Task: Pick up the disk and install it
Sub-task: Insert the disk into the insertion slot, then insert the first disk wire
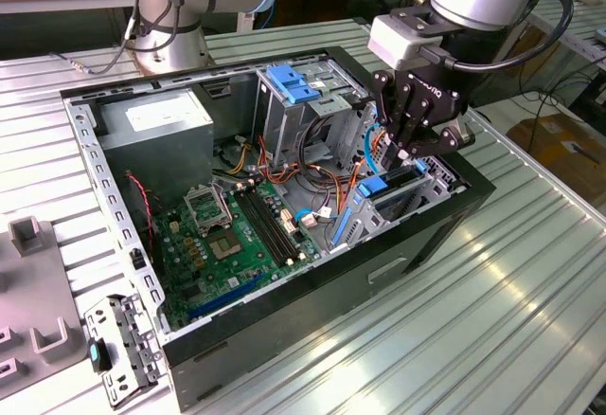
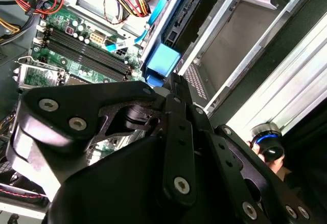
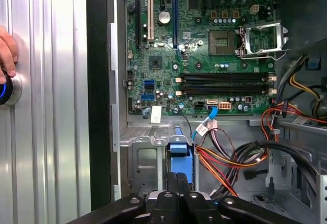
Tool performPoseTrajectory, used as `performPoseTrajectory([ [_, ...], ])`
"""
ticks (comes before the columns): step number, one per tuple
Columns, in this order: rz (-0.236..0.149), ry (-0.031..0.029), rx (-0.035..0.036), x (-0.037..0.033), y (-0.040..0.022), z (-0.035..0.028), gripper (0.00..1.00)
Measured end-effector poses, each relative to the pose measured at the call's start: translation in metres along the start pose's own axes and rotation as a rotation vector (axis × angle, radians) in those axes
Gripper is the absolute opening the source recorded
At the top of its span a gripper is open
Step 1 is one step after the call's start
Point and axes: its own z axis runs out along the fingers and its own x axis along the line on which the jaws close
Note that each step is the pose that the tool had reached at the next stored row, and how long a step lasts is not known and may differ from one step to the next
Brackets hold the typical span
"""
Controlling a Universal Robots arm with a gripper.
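While the gripper (image 1: 405, 154) hung over the drive bay (image 1: 443, 186), its fingers (image 3: 172, 183) were pressed together, with nothing visible between them.
The disk (image 1: 392, 184) sat on edge in that bay, directly under the fingertips, its long axis running level beneath them — touching or not, unclear.

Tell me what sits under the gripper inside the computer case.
Under the gripper the disk sits in a metal bay, its blue rail showing. The gripper covers the disk's upper edge, so any contact there cannot be seen.
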Motion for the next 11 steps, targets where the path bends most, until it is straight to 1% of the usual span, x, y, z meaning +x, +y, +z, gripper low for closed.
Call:
performPoseTrajectory([
  [10,0.000,-0.0034,-0.0001,0.0000,-0.0001,0.0000,0.11],
  [11,0.000,-0.0033,0.0000,0.0000,-0.0010,0.0001,0.11],
])
